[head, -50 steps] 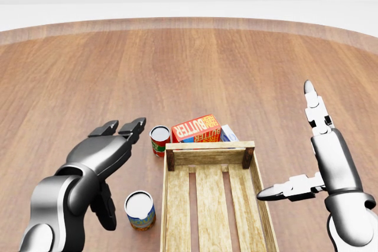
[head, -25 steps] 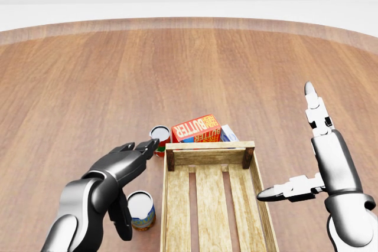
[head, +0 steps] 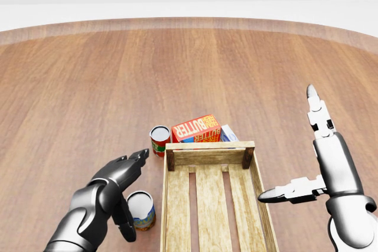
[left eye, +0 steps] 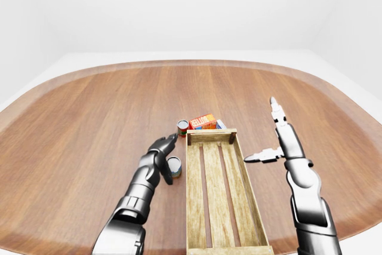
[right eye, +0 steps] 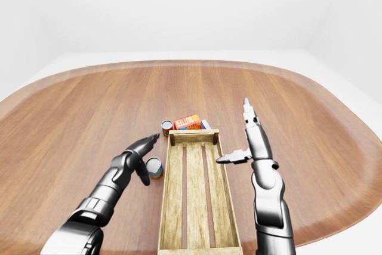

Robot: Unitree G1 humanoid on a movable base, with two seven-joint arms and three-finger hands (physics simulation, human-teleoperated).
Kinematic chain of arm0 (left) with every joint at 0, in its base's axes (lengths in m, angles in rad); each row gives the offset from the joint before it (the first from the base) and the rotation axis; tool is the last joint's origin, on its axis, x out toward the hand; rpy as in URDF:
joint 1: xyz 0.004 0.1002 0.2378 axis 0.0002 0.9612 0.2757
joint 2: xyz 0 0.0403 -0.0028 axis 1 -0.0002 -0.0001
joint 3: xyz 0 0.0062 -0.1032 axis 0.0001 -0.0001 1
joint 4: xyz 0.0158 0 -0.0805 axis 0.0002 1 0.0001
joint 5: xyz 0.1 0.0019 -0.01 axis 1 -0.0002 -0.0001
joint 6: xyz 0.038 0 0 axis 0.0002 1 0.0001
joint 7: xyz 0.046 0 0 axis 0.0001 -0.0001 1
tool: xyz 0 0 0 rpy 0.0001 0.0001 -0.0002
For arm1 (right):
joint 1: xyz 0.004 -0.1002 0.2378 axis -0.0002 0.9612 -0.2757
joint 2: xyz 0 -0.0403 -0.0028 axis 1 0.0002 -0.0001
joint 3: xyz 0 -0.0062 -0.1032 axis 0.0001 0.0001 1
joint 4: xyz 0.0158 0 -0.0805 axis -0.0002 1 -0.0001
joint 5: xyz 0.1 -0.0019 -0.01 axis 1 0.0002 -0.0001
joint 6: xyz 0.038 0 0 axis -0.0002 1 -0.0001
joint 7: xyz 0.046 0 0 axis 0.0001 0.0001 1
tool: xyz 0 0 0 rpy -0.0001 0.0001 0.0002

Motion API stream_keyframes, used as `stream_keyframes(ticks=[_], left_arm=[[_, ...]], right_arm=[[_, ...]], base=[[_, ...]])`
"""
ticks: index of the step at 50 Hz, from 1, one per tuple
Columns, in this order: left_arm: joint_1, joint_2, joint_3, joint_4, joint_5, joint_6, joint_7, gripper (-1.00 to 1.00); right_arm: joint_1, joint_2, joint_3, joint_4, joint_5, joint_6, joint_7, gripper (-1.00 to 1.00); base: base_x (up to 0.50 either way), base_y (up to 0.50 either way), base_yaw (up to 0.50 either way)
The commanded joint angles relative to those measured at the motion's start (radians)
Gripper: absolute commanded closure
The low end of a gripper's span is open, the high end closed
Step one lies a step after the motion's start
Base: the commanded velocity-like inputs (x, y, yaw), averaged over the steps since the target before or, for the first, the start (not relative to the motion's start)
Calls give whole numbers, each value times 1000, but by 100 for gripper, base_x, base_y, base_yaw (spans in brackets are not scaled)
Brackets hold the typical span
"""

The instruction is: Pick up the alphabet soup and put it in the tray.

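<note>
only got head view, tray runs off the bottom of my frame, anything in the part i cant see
Observer: No. The left-eye view shows the whole tray, and it is empty down to its bottom end.
Operator: how much table is right of my right hand
Observer: Plenty. In the left-eye view the table runs on well past the right hand before its rounded edge.

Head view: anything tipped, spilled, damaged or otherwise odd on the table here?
Nothing stands out. Both cans stand upright left of the empty wooden tray, the butter box lies just above its top end, and both hands are open and empty.
</note>
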Motion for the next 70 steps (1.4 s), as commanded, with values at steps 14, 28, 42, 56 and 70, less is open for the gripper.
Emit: stream_keyframes(ticks=[14,28,42,56,70], left_arm=[[-130,-37,-51,335,-57,0,159,-100],[-142,-44,-67,392,-15,0,172,-100],[-152,-52,-72,440,17,0,189,-100],[-191,-78,-77,459,44,0,178,-100],[-212,-83,-72,470,49,0,178,-100]], right_arm=[[-3,-1,-2,-1,6,0,-1,-100],[4,-3,-12,-7,12,0,0,-100],[15,-3,-24,-8,23,0,-1,-100],[25,-5,-34,6,37,0,-7,-100],[32,-5,-40,13,43,0,-10,-100]], base=[[0,0,0],[0,0,0],[0,0,0],[0,0,0],[0,0,0]])
